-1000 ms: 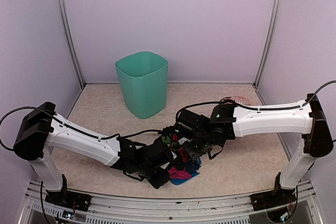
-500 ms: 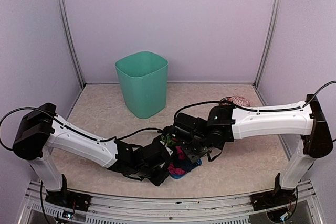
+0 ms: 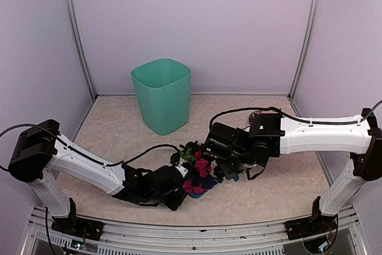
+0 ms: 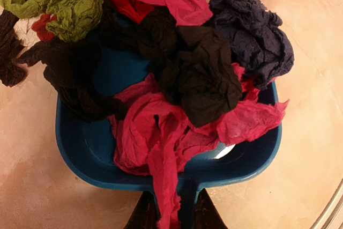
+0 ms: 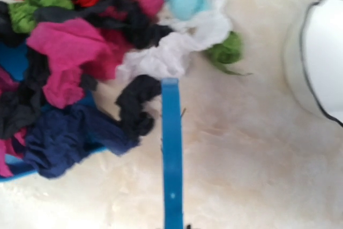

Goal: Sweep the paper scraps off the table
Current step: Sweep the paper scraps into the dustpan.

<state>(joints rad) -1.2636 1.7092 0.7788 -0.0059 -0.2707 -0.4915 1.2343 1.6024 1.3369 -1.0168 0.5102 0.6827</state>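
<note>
While the left fingers [image 4: 143, 217] clench the handle of the blue dustpan [image 4: 86, 148] and the right fingers [image 3: 227, 168] are clamped on the blue brush [image 5: 171, 154], most paper scraps [image 4: 182, 79] sit heaped in the pan, with white and green bits loose on the counter [image 5: 241, 148] beside it. Piled this high, the heap could spill if the pan tilts on lifting, and a hard stroke may flick strays toward the white bowl [image 5: 321, 63].

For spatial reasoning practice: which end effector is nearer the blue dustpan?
Left. The left end effector grips the blue dustpan by its handle; the right end effector holds the brush by the paper scraps at its mouth.
</note>
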